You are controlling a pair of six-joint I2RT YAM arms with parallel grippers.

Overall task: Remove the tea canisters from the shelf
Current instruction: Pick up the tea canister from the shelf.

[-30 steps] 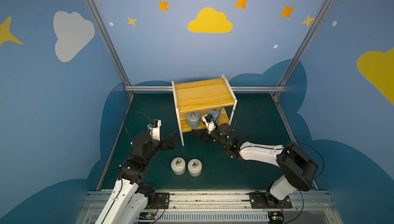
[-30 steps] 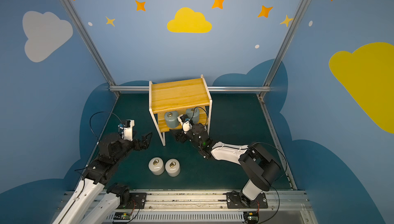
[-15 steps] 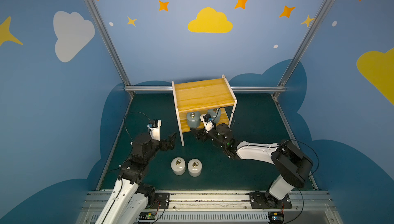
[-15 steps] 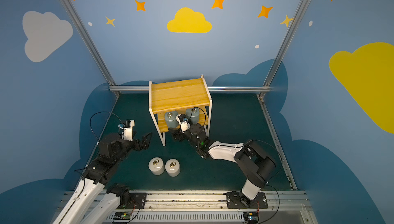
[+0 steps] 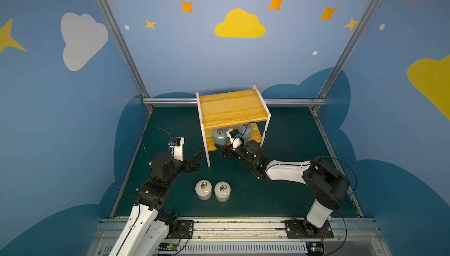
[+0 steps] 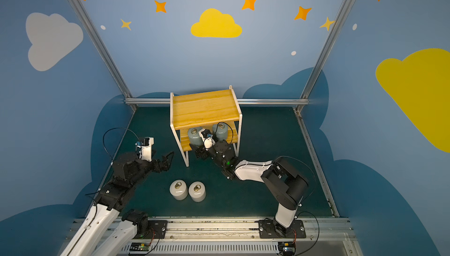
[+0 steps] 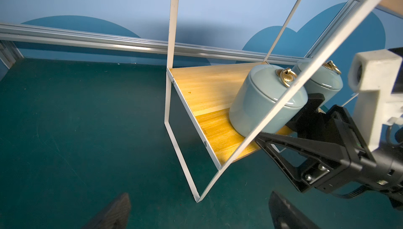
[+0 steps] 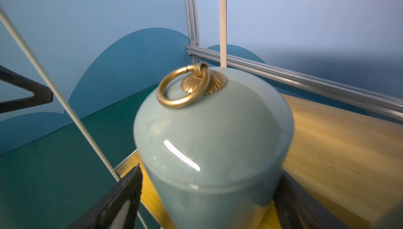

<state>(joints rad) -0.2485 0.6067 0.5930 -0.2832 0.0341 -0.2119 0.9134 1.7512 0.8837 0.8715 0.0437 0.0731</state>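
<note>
Right wrist view: right pincer (image 8: 209, 176) straddles grey-blue canister (image 8: 213, 134) on lower board of shelf (image 8: 338, 134); grip cannot tell
Left pincer (image 5: 196, 161): apart, empty, beside shelf

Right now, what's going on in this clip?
Two white canisters already stand on the green mat in front of the shelf. The right arm reaches in low, with its jaws on either side of a grey-blue canister standing on the lower board. It is unclear whether they press on it yet. A second grey-blue canister stands to the right of it. The left arm hovers beside the shelf, jaws open and empty.
</note>
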